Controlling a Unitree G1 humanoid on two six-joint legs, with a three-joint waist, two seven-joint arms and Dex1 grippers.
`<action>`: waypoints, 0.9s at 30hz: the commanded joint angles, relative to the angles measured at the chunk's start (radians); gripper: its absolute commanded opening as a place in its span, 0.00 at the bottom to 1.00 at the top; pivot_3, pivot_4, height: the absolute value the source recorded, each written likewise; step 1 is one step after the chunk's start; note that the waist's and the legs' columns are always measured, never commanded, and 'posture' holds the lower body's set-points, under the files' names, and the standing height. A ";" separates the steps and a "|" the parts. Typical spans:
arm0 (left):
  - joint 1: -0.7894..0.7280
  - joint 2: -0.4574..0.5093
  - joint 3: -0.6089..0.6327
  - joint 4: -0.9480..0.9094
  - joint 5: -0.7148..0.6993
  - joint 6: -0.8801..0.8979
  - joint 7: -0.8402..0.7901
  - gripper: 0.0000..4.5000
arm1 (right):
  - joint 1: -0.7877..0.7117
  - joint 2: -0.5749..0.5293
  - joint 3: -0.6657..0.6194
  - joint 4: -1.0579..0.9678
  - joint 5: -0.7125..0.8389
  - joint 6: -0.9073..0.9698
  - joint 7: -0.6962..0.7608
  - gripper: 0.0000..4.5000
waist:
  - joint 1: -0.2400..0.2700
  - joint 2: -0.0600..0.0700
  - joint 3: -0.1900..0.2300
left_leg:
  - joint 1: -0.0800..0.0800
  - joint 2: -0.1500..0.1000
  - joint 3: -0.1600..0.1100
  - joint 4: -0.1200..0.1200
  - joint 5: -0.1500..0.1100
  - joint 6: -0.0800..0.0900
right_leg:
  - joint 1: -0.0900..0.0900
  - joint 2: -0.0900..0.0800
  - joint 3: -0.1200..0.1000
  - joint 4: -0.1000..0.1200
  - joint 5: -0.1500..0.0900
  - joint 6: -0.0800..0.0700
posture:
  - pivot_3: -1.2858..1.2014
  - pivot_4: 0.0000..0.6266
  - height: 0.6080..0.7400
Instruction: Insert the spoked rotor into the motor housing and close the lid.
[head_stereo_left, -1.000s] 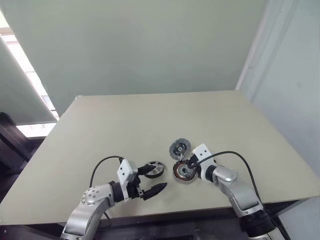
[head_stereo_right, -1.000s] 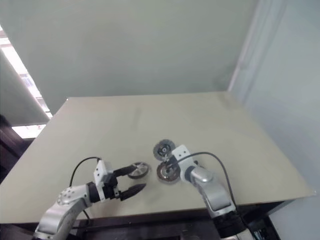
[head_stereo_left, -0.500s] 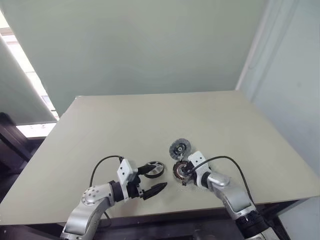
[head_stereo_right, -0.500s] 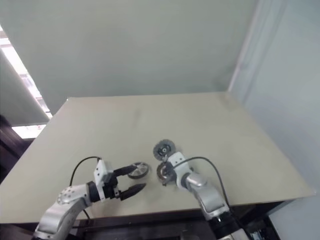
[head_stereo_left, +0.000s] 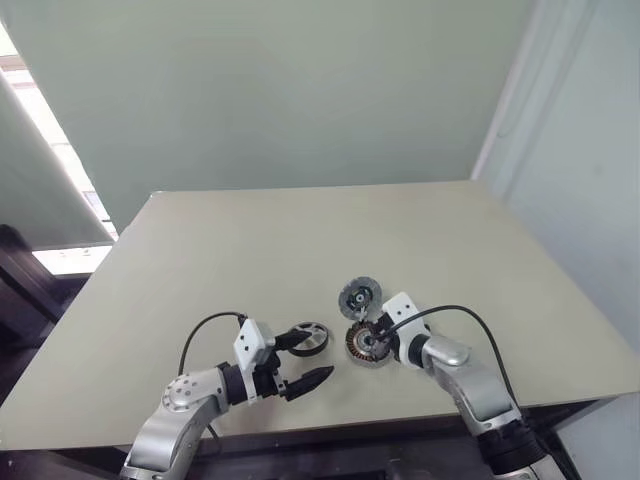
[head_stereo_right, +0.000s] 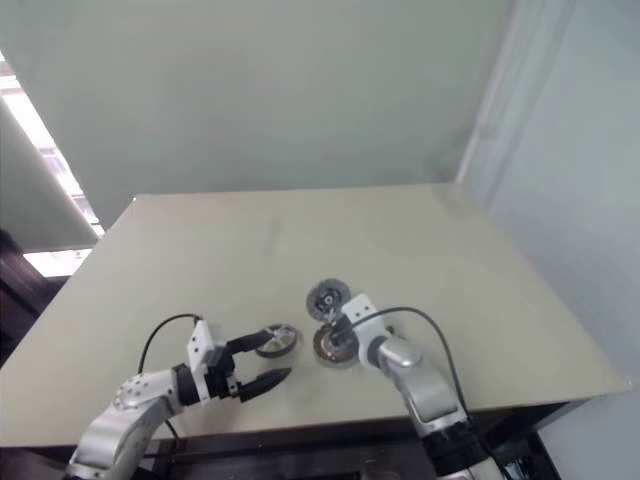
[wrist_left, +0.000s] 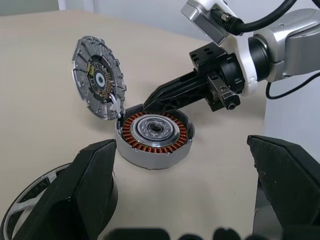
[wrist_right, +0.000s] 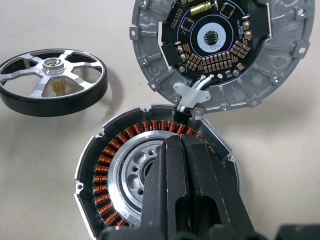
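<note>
Taking the housing (head_stereo_left: 366, 343) as the landmark, on the near part of the bench (head_stereo_left: 300, 240): the left gripper (head_stereo_left: 311, 360) hovers nearest the front edge, to the housing's left, its jaws released and spread wide. Beneath and beyond the far jaw is the rotor (head_stereo_left: 312, 339), which lies flat on the bench just left of the housing, apart from it and gripped by nothing. My reading is that the spread is set for taking the rotor by its dark rim.

The right gripper (head_stereo_left: 371, 339) comes in from the housing's right, its jaws clenched together with nothing between them. In the right wrist view their joined tip lies over the housing's silvery centre, inside the ring of copper windings; whether it presses down or only hovers I cannot tell. Judged from this pose, the arm is steadying the housing, or testing its seat, so it will not slide when the rotor goes in.

Just beyond the housing the lid (head_stereo_left: 359, 297) stands swung open, tilted back on the joint at their shared edge, its circuit side facing the robot. It leaves the well clear; insertion and closing are not yet done.
</note>
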 joint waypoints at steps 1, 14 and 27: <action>-0.015 0.000 0.005 -0.022 -0.010 -0.017 -0.005 1.00 | -0.003 0.011 0.025 0.014 0.001 -0.003 0.013 0.01 | 0.000 0.000 0.000 | 0.000 0.000 0.000 0.000 0.000 0.000 | 0.000 0.000 0.000 0.000 0.000 0.000 | 0.52 0.00 1.00; -0.012 0.007 0.010 -0.027 -0.011 -0.013 -0.004 1.00 | -0.020 0.013 -0.002 0.008 0.010 -0.029 -0.011 0.01 | 0.001 0.000 0.000 | 0.001 0.000 0.000 0.000 0.000 0.000 | 0.001 0.000 0.000 0.000 -0.001 -0.002 | 0.52 0.00 1.00; -0.020 0.000 0.001 -0.017 -0.007 -0.020 -0.007 1.00 | -0.034 0.004 -0.003 -0.083 0.013 0.021 0.004 0.01 | 0.001 0.000 0.000 | 0.000 0.000 0.000 0.000 0.000 0.000 | 0.000 0.000 0.000 0.000 0.000 0.000 | 0.52 0.00 1.00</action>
